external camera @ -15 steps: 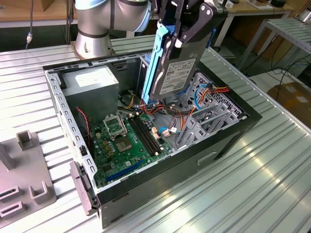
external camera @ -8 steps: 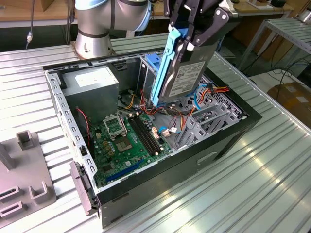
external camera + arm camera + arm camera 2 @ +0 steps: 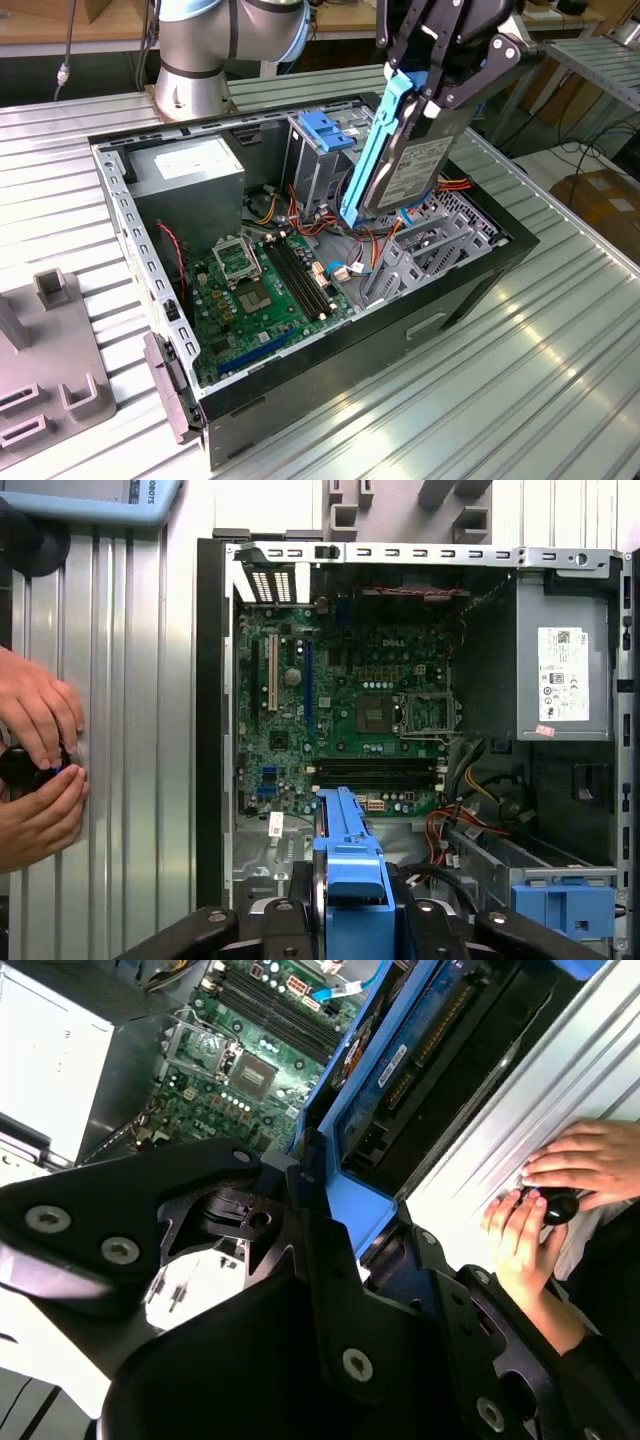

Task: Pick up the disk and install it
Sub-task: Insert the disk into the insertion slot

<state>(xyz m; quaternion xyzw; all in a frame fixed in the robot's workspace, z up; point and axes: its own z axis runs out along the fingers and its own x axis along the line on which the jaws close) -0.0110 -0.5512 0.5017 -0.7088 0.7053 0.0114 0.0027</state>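
above the open case (image 3: 125,200), the tool (image 3: 432,95) clamps the disk (image 3: 415,170) at its upper end, tilted, just beside the drive cage (image 3: 322,135). recommended: level the disk, align its rails squarely, avoid the loose cables (image 3: 372,245).

Three cameras, one off the arm and two riding at its wrist, all trained on the open computer case (image 3: 470,290).
The exterior view looks down at a slant from beyond one corner of the case, far enough back to take in the ribbed table (image 3: 520,400), the arm's base (image 3: 195,60) and the gripper (image 3: 428,98) clamping the disk (image 3: 408,170). The first wrist view looks almost straight down into the case over the disk's blue rail (image 3: 345,870). The second wrist view sits close behind the gripper's black links (image 3: 250,1360), looking obliquely past them. All three share the motherboard (image 3: 265,285); both wrist views catch a person's hands (image 3: 40,720) on the table beside the case.
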